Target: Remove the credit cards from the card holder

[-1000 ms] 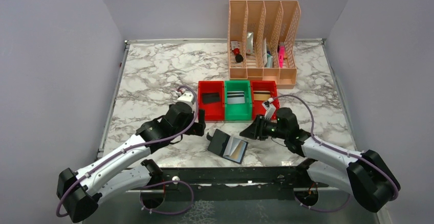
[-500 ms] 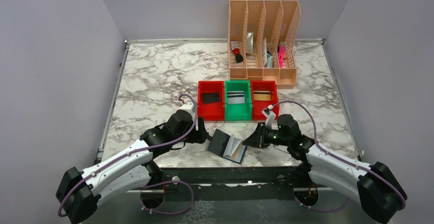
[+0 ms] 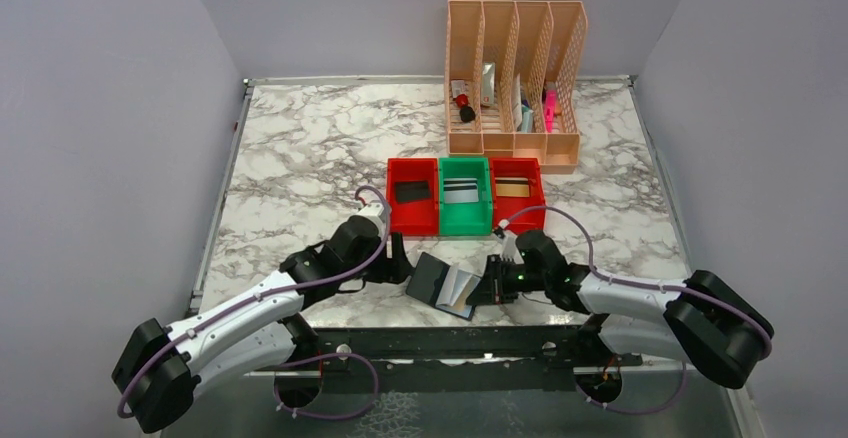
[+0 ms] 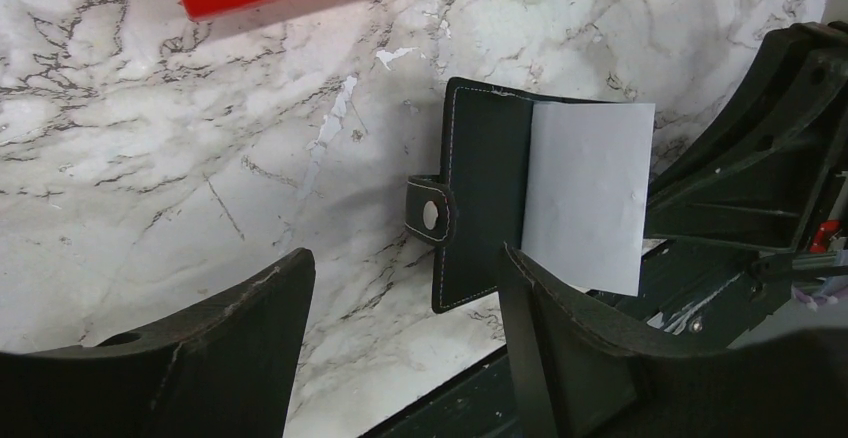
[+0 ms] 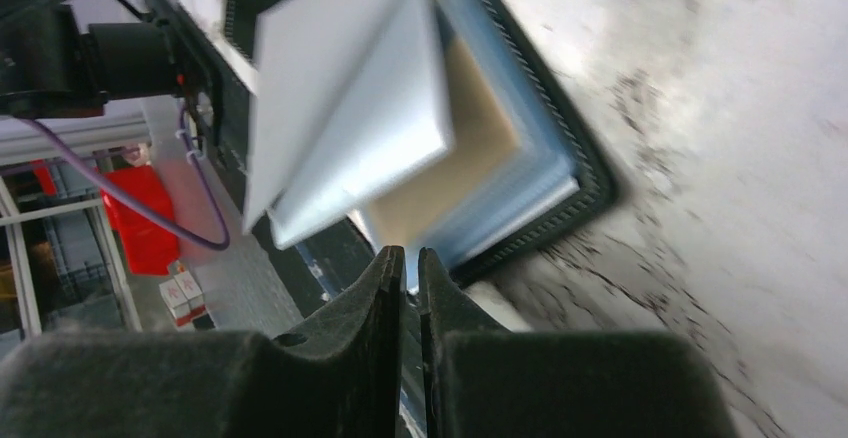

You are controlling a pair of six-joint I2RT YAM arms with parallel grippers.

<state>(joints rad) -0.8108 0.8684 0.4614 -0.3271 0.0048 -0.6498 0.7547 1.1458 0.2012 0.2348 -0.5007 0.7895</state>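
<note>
Card holder (image 3: 445,283) lies open on the marble table (image 3: 300,148) at lower centre of the top view, near the front edge, with its pale leaves fanned up. Just left of it, the left gripper (image 4: 400,258) stands wide with nothing between its fingers. The right gripper (image 5: 410,256) is nearly closed at the leaves' edge; whether it pinches one I cannot tell. Beyond sit the left red bin (image 3: 392,203), green bin (image 3: 465,228) and right red bin (image 3: 517,162), then an orange file rack (image 3: 515,143).

Both arms stretch low and forward from their bases, angled inward toward each other, the left pincer (image 4: 405,268) with fingers spread wide, the right pincer (image 5: 411,263) with fingers drawn nearly together.
</note>
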